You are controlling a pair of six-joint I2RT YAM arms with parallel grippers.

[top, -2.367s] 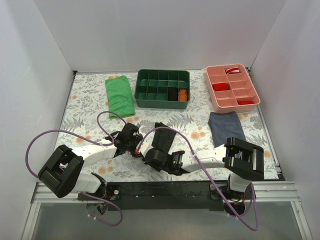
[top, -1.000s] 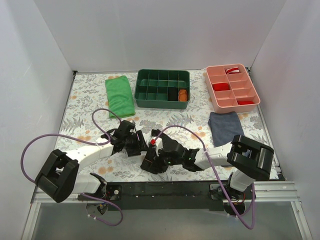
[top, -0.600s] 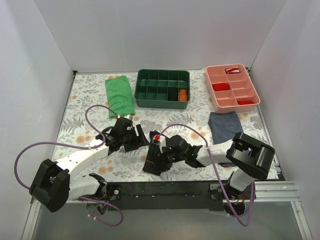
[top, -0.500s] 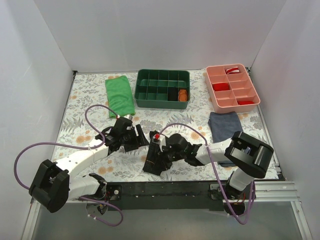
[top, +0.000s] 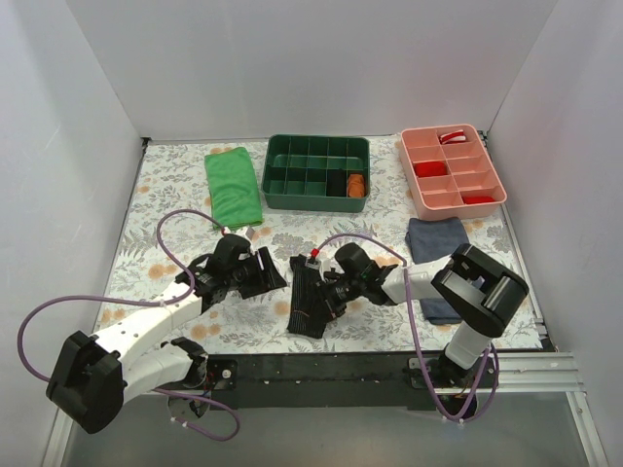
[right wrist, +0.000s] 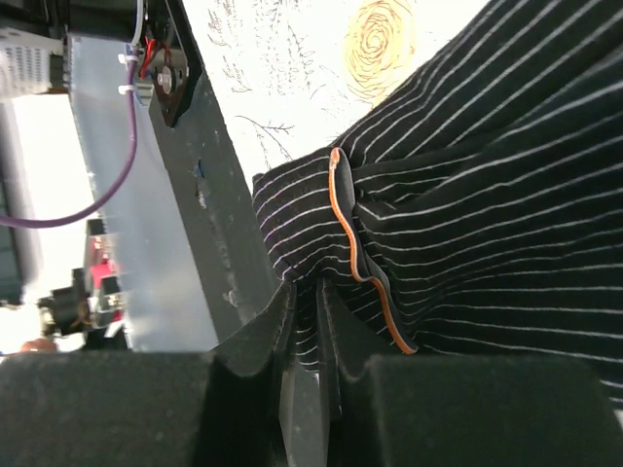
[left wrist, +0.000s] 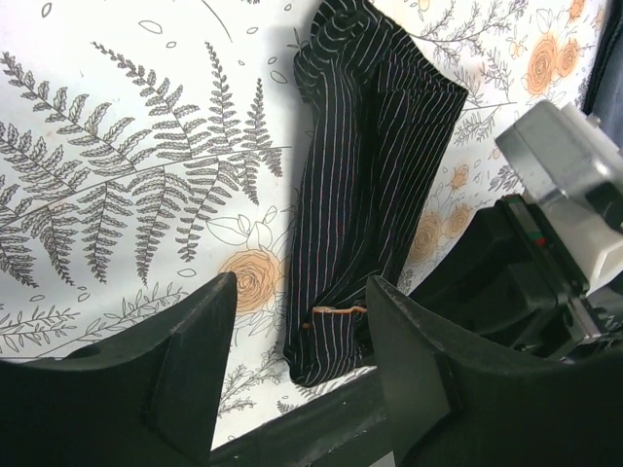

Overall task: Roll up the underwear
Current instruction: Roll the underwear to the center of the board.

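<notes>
Bright, even light, soft shadows; right wrist view's left edge overexposed.

Black pale-pinstriped underwear, bunched lengthwise into a narrow strip, lying flat at centre front, orange trim showing.

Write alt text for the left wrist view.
Black pinstriped underwear, folded into a long narrow strip, lies on a fern-and-rose printed table cover, framed by the black fingers of the open left pincer. The right arm shows at the picture's right.
</notes>
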